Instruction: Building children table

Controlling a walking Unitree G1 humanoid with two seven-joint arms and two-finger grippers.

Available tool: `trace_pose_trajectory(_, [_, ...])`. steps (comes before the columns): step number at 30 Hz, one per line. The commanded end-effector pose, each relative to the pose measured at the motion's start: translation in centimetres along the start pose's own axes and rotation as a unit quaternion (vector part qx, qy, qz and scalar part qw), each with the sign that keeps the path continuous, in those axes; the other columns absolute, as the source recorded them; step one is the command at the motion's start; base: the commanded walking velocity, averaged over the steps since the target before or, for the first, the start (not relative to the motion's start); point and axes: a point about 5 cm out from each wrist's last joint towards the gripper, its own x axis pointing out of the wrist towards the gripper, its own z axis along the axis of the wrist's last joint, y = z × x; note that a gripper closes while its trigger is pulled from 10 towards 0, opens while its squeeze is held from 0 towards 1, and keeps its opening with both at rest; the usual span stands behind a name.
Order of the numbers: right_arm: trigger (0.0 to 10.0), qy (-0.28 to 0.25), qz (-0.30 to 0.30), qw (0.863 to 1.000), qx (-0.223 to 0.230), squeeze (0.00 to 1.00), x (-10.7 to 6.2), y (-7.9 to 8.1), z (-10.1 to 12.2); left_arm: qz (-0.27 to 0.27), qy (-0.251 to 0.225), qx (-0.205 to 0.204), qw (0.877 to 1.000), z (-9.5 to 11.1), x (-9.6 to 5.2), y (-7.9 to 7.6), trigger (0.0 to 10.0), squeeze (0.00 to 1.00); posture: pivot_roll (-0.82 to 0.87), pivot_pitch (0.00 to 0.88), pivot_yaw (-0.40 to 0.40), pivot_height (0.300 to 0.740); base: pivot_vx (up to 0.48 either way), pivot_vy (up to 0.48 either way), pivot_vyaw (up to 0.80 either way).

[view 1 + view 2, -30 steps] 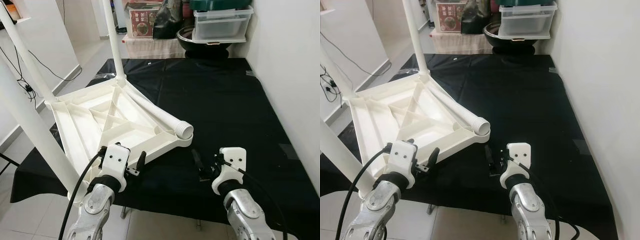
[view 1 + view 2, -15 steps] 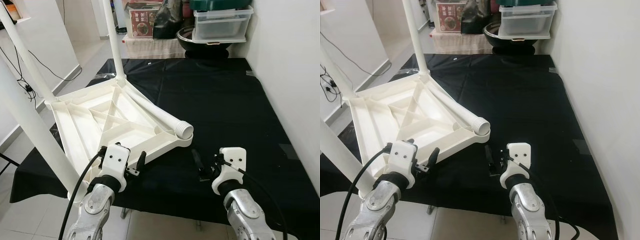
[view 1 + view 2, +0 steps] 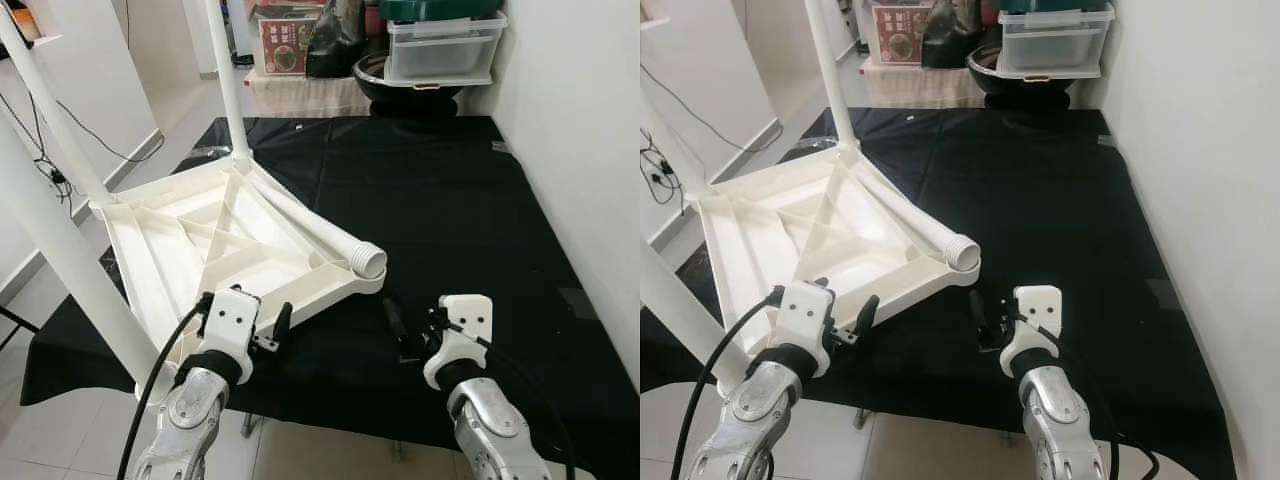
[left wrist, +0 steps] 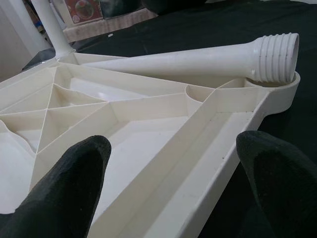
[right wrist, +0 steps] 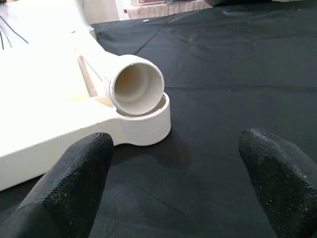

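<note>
You have the white tabletop (image 3: pixel 215 250) upside down on the black cloth (image 3: pixel 440 200), ribs up, on the left half of the scene. Three legs already stand in their corners. The loose leg (image 3: pixel 310 228) lies across the ribs, its long axis running from the far-right corner to the near-right corner, threaded end (image 5: pixel 136 84) resting on the empty near-right socket (image 5: pixel 148 124).

Your right gripper (image 3: pixel 980 322) hovers just near and right of that threaded end, fingers spread wide, empty; the open tube faces it. Your left gripper (image 3: pixel 270 330) hangs over the tabletop's near edge, also spread, empty. The right is likely the nearer for grabbing the leg's end.
</note>
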Motion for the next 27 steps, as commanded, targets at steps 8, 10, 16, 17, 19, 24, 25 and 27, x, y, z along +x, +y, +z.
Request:
trace_pose_trajectory(8, [10.0, -0.016, -0.013, 0.998, -0.061, 0.0, 0.48, 0.73, 1.75, 0.072, 0.057, -0.035, 0.995, -0.68, -0.38, 2.33, 10.0, 0.0, -0.08, 0.084, 0.049, 0.74, 0.0, 0.0, 0.0])
trace_pose_trajectory(10, [10.0, -0.016, -0.013, 0.998, -0.062, 0.0, 0.48, 0.75, 1.75, 0.074, 0.056, -0.035, 0.995, -0.68, -0.43, 2.36, 10.0, 0.0, -0.08, 0.086, 0.048, 0.74, 0.0, 0.0, 0.0])
trace_pose_trajectory(16, [10.0, -0.02, -0.011, 0.998, -0.059, 0.0, 0.38, 0.82, 1.83, 0.081, 0.055, -0.042, 0.994, -0.74, -0.57, 2.33, 10.0, 0.0, -0.07, 0.087, 0.039, 0.74, 0.0, 0.0, 0.0])
trace_pose_trajectory(17, [10.0, -0.02, -0.011, 0.998, -0.059, 0.0, 0.38, 0.82, 1.83, 0.081, 0.055, -0.042, 0.994, -0.74, -0.57, 2.33, 10.0, 0.0, -0.07, 0.087, 0.039, 0.74, 0.0, 0.0, 0.0])
trace_pose_trajectory(19, [10.0, -0.018, -0.011, 0.998, -0.059, 0.0, 0.37, 0.81, 1.8, 0.084, 0.055, -0.044, 0.994, -0.77, -0.62, 2.35, 10.0, 0.0, -0.07, 0.088, 0.037, 0.74, 0.0, 0.0, 0.0])
trace_pose_trajectory(24, [10.0, -0.015, -0.01, 0.998, -0.059, 0.0, 0.36, 0.76, 1.79, 0.087, 0.055, -0.047, 0.994, -0.79, -0.63, 2.29, 10.0, 0.0, -0.07, 0.088, 0.032, 0.74, 0.0, 0.0, 0.0])
trace_pose_trajectory(25, [10.0, -0.015, -0.01, 0.998, -0.059, 0.0, 0.36, 0.76, 1.79, 0.087, 0.055, -0.047, 0.994, -0.79, -0.63, 2.29, 10.0, 0.0, -0.07, 0.088, 0.032, 0.74, 0.0, 0.0, 0.0])
trace_pose_trajectory(27, [10.0, -0.017, -0.007, 0.998, -0.056, 0.0, 0.32, 0.84, 1.86, 0.086, 0.056, -0.048, 0.994, -0.83, -0.65, 2.28, 10.0, 0.0, -0.07, 0.09, 0.035, 0.74, 0.0, 0.0, 0.0])
